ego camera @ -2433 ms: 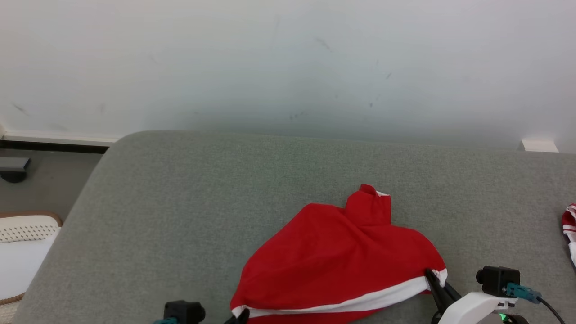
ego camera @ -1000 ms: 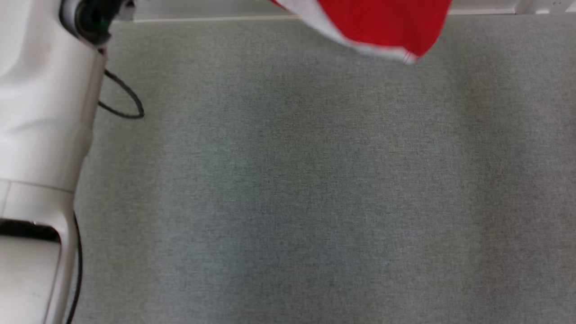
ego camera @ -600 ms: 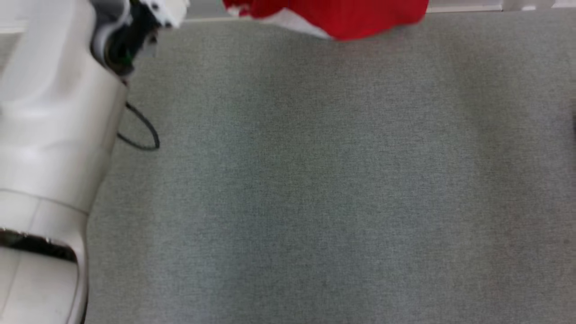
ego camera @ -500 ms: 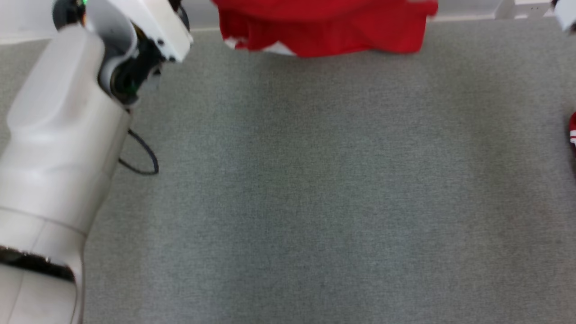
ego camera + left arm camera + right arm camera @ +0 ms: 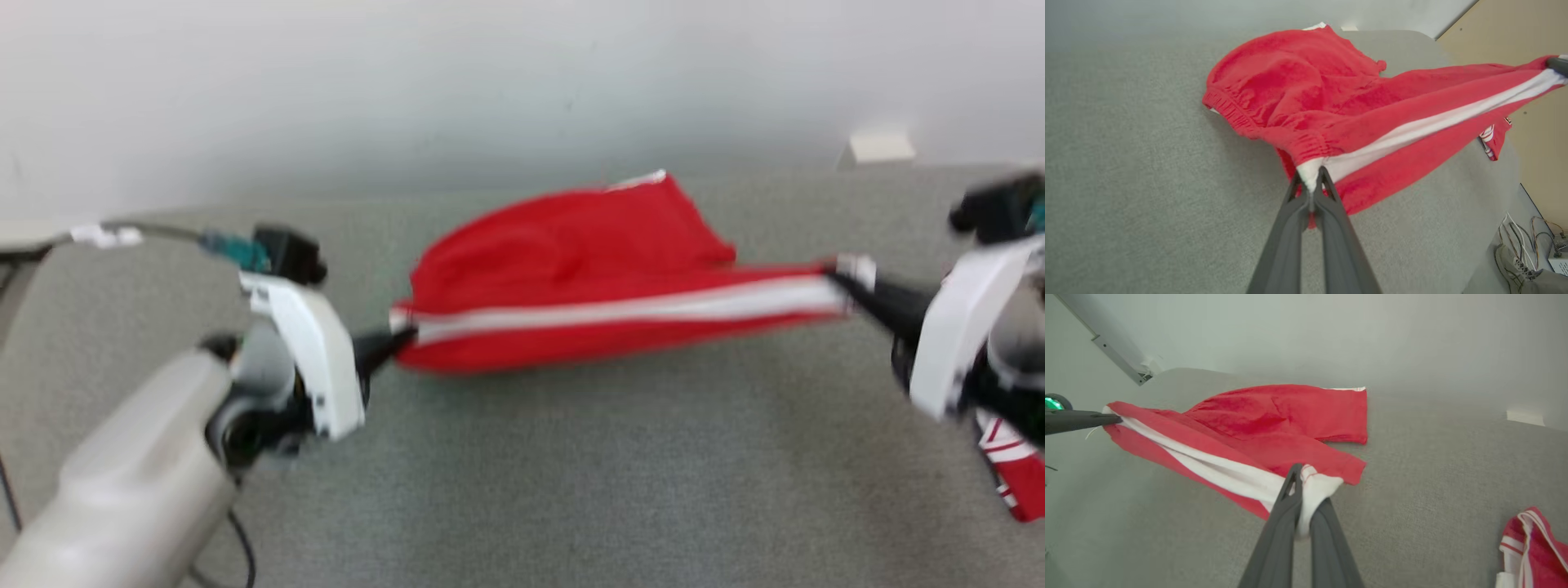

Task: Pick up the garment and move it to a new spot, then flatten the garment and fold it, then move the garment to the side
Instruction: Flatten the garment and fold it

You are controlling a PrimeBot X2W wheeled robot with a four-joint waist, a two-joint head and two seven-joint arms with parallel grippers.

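- The red fabric shorts with a white side stripe [image 5: 571,269] hang stretched between both grippers. Their far leg rests on the grey upholstered surface [image 5: 571,474].
- The left gripper [image 5: 396,336] is clamped on the stripe's waistband end, and the right gripper [image 5: 845,282] is clamped on its hem end.
- The pickup looks done and the garment appears about to be laid out. Flattening, folding and moving it aside are not yet done.
- A second red-and-white cloth [image 5: 1012,465] lies near the right gripper and may crowd a set-aside on that side.
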